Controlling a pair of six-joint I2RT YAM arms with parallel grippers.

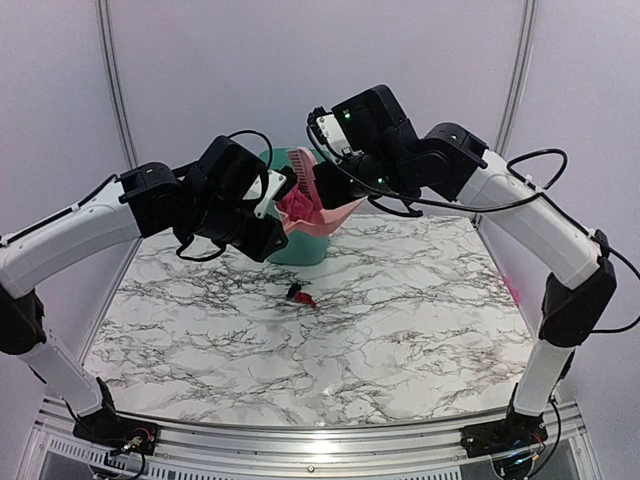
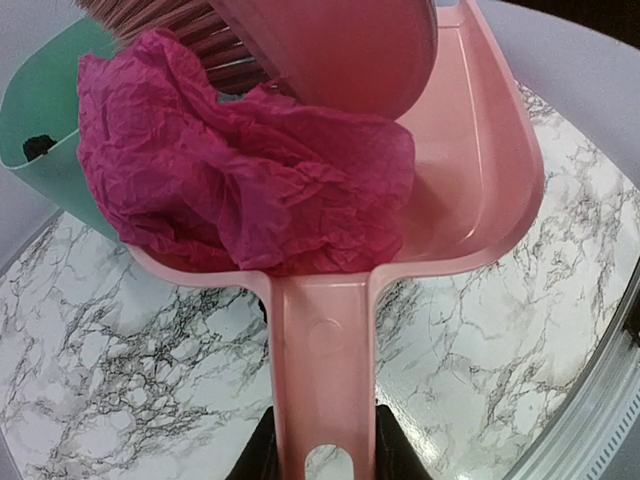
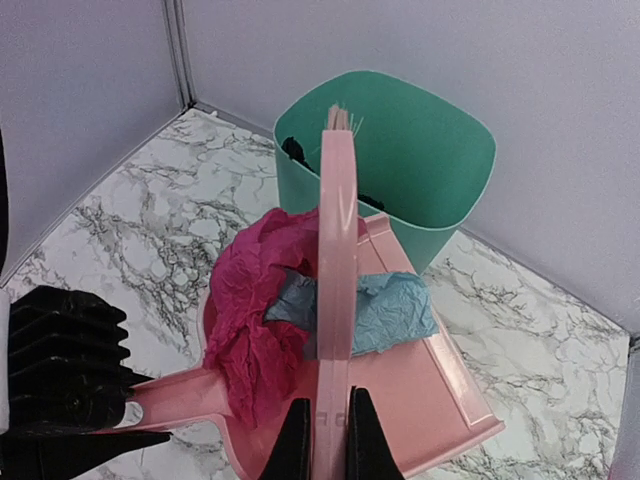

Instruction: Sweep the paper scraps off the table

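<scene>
My left gripper (image 2: 322,458) is shut on the handle of the pink dustpan (image 2: 470,170), held in the air beside the green bin (image 3: 430,150). A magenta paper scrap (image 2: 240,180) and a light blue scrap (image 3: 395,310) lie in the pan. My right gripper (image 3: 327,440) is shut on the pink brush (image 3: 335,250), whose bristles rest on the scraps at the bin's rim. A small red and black scrap (image 1: 301,294) lies on the marble table (image 1: 400,320) in the middle. Dark scraps (image 3: 293,150) lie inside the bin.
The bin (image 1: 290,245) stands at the back of the table against the grey wall. The metal-railed front edge (image 1: 300,440) runs along the near side. Grey walls close in left, back and right.
</scene>
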